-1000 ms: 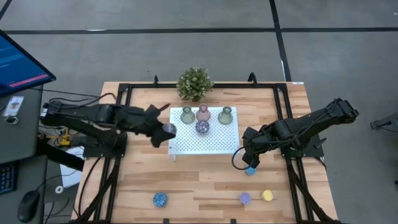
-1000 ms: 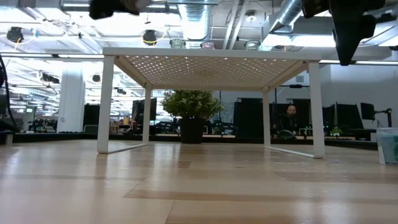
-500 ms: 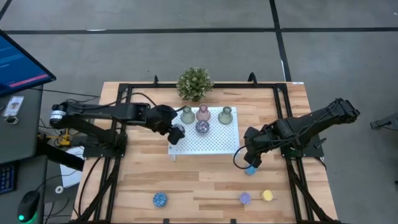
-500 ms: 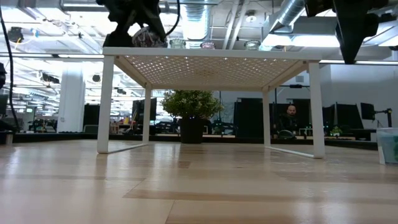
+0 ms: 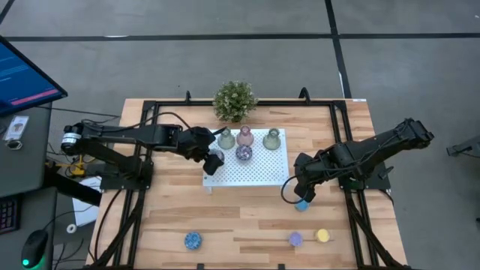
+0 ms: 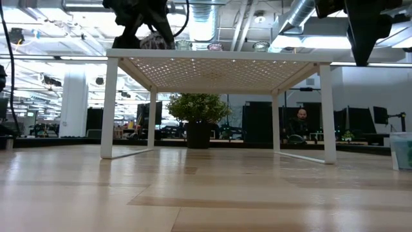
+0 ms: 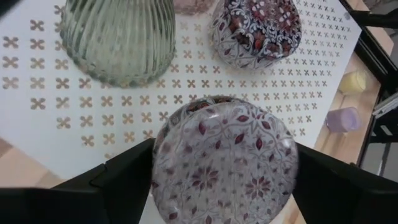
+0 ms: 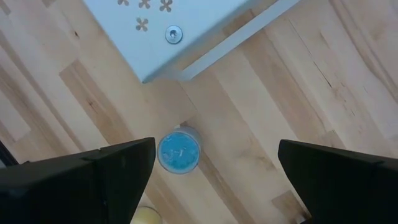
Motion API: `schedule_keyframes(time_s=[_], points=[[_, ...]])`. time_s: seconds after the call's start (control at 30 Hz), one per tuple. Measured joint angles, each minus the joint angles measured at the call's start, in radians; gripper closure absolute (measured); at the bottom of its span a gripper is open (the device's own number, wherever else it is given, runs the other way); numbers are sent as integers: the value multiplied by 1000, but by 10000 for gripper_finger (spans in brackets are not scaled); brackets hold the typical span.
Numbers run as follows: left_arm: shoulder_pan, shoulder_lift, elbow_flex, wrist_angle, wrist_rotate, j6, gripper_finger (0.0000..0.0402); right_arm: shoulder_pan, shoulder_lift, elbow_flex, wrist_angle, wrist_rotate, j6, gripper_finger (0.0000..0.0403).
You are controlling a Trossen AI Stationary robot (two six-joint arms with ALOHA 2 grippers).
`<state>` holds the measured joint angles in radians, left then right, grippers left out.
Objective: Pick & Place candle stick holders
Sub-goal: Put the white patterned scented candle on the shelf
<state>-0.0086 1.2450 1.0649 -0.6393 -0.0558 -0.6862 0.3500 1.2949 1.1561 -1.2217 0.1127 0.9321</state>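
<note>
Just changed: my left gripper was off the white tray's left edge a second ago; it has since swung in over the tray's near-left corner, carrying a speckled purple puck.
Meaning for the task: I judge this puck as good as delivered; it looks set down on the tray, with only the withdrawal left.
Left fingers: open on both sides of the speckled purple puck, already let go.
Right gripper: unmoved, hanging just off the tray's near-right corner, above the blue puck.
Right fingers: spread wide, holding nothing.
Vase-shaped holders, count three: green, pink-brown and green, in a row along the tray's far edge.
Puck holders, count six.
On the tray, two: the one between my left fingers, and a second speckled puck just beside it.
Off the tray, four, on the tabletop: the blue puck nearest the tray; a speckled blue puck, a lilac puck and a yellow puck well apart from it, on its near side.
Potted plant, count one: beyond the tray's far edge.
Tray, count one.
Remaining: I reckon four pucks still to place.
</note>
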Motion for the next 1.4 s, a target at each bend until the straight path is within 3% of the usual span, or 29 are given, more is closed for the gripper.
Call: schedule_keyframes(time_s=[0.47, 0.77, 0.93, 1.07, 1.27, 1.4], points=[[0, 2, 0, 27, -105, 123, 60, -5, 0, 0, 3, 0, 1, 72], [-10, -120, 0, -91, -44, 160, 82, -13, 0, 0, 3, 0, 8, 72], [-20, -198, 0, -210, -87, 135, 143, -13, 1, 0, 8, 0, 11, 72], [-19, -187, 0, -215, -170, 169, 231, -21, 1, 0, 11, 0, 11, 72], [-39, -109, 0, -210, -96, 226, 379, -22, 1, 0, 14, -2, 11, 72], [-49, -78, 0, -187, -85, 228, 394, -21, 1, 0, 14, -3, 11, 72]])
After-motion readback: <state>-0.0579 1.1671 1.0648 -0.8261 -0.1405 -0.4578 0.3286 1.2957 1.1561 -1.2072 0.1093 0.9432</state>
